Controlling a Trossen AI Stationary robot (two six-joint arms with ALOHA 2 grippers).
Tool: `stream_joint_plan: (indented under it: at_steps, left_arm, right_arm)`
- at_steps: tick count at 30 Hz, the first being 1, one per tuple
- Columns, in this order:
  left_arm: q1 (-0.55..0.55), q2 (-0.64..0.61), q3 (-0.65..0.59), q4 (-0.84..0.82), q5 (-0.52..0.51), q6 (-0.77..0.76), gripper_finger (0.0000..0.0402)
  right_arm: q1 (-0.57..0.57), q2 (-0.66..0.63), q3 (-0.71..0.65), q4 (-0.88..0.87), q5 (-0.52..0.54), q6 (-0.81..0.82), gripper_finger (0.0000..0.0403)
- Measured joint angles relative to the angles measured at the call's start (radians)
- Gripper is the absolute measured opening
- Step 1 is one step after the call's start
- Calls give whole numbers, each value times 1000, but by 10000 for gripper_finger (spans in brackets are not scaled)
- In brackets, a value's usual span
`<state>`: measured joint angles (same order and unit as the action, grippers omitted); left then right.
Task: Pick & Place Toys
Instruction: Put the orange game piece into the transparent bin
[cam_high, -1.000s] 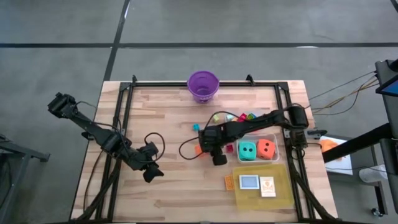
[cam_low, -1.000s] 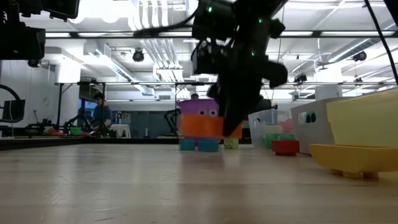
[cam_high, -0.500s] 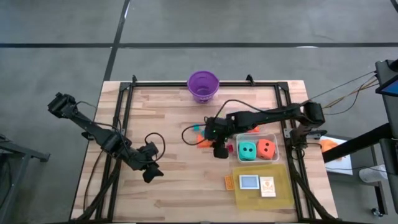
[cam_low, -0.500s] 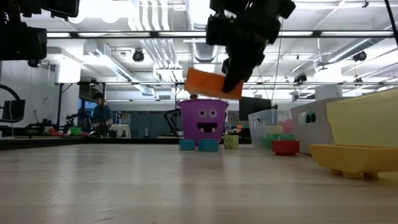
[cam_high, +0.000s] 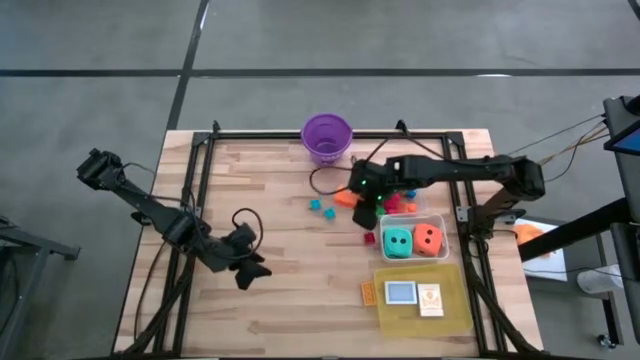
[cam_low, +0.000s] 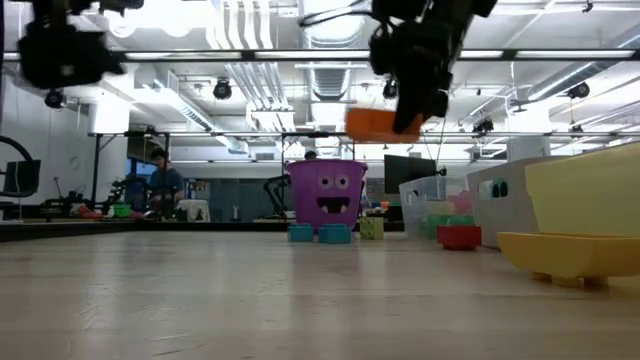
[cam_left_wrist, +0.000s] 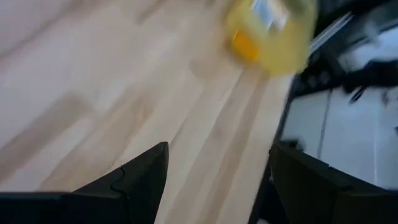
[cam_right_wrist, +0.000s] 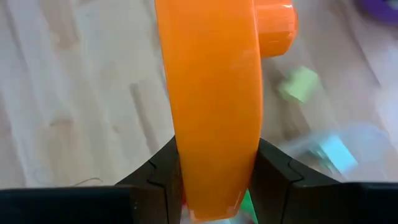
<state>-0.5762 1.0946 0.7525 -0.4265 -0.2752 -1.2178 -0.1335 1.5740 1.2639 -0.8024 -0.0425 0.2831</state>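
- The wooden table (cam_high: 270, 180) lies under me, framed by a black rail.
- The yellow tray (cam_high: 450, 305) sits at the near right corner with small cards (cam_high: 401, 292) on it; one orange card (cam_high: 368, 293) lies just beside its left edge.
- A clear tub (cam_high: 442, 232) above the tray holds the teal die (cam_high: 398, 241) and the orange die (cam_high: 428, 238), side by side.
- The purple bucket (cam_high: 327, 138) stands at the far edge of the table, its painted face showing in the low view (cam_low: 327, 197).
- My right pincer (cam_high: 366, 200) hangs in the air between bucket and tub, clenched on the orange wedge (cam_right_wrist: 214, 99), well off the wood (cam_low: 385, 122).
- My left pincer (cam_high: 250, 269) hangs high over the near left of the table, its fingers (cam_left_wrist: 140, 177) standing apart with nothing between them.
- Small blue blocks (cam_high: 321, 207) rest on the table just left of my right pincer; a pink block (cam_high: 369, 238) lies beside the tub.
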Motion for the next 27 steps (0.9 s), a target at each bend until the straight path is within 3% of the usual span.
stream_joint_plan:
  at_steps: [4,8,15,20,27]
  left_arm:
    - [4,0,1,117,-168,145,270]
    - [4,0,33,176,-344,425,270]
    - [4,0,89,194,-391,867,270]
    - [6,0,97,191,-390,923,270]
    - [9,0,100,137,-387,815,270]
  right_arm:
    - [-59,-58,-77,-16,-7,40,125]
    - [-123,-124,-175,-13,-72,82,125]
    - [-218,-204,-313,-4,-86,174,125]
    - [-247,-191,-340,5,-55,204,125]
    - [-247,-122,-340,6,-51,154,125]
